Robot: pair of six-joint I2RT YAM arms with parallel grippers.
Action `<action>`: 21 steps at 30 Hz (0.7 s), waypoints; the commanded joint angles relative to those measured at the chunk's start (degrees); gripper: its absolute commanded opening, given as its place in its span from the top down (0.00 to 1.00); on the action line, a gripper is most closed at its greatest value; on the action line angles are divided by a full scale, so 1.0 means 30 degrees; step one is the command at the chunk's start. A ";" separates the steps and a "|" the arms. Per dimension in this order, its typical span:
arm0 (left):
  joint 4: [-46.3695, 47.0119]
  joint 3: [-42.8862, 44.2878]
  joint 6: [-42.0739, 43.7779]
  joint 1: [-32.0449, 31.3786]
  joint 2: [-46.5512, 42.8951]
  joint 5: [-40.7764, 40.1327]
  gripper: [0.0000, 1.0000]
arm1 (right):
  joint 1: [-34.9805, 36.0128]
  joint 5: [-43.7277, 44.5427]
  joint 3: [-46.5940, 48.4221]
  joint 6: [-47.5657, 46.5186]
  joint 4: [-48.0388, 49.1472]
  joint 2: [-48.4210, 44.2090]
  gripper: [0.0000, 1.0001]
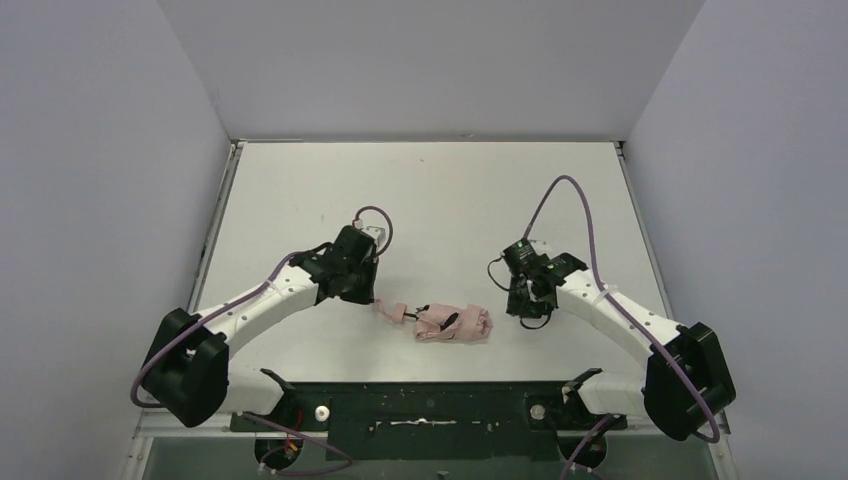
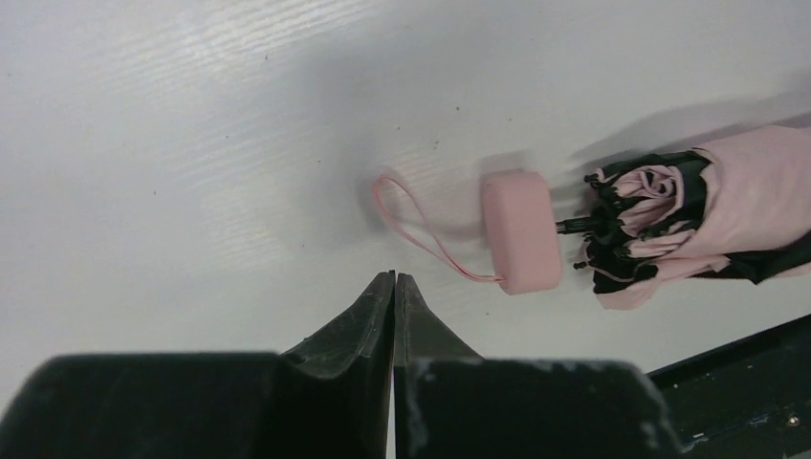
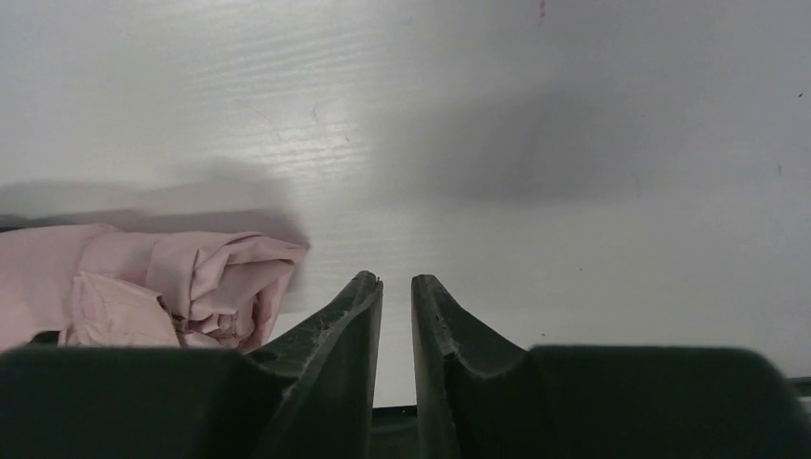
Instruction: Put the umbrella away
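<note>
The folded umbrella (image 1: 455, 323) lies on the white table near the front edge, between the two arms. Its pink handle (image 2: 521, 229) with a thin pink strap (image 2: 411, 215) points left, and the pale pink canopy (image 2: 708, 210) with black folds is bunched to the right. My left gripper (image 2: 394, 275) is shut and empty, just above the table, with its tips close to the strap but apart from it. My right gripper (image 3: 395, 279) is empty with a narrow gap between its jaws, just right of the canopy's crumpled end (image 3: 163, 282).
A black base plate (image 1: 430, 405) runs along the table's near edge, close in front of the umbrella, and shows in the left wrist view (image 2: 736, 382). Grey walls enclose the table on the left, back and right.
</note>
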 commanded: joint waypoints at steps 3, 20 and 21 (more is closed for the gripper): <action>-0.0641 0.0896 -0.1382 0.0037 0.1622 -0.0930 1.00 | 0.0939 0.0315 -0.1010 0.1019 0.0394 0.0473 0.84; 0.0889 0.1688 -0.0721 -0.1594 0.5781 -0.0329 1.00 | 0.1627 -0.3432 -0.2127 -0.0835 0.4152 0.3526 0.90; 0.0820 0.1764 -0.0717 -0.1801 0.5884 -0.0424 1.00 | 0.1697 -0.3438 -0.2106 -0.0852 0.4207 0.3658 0.90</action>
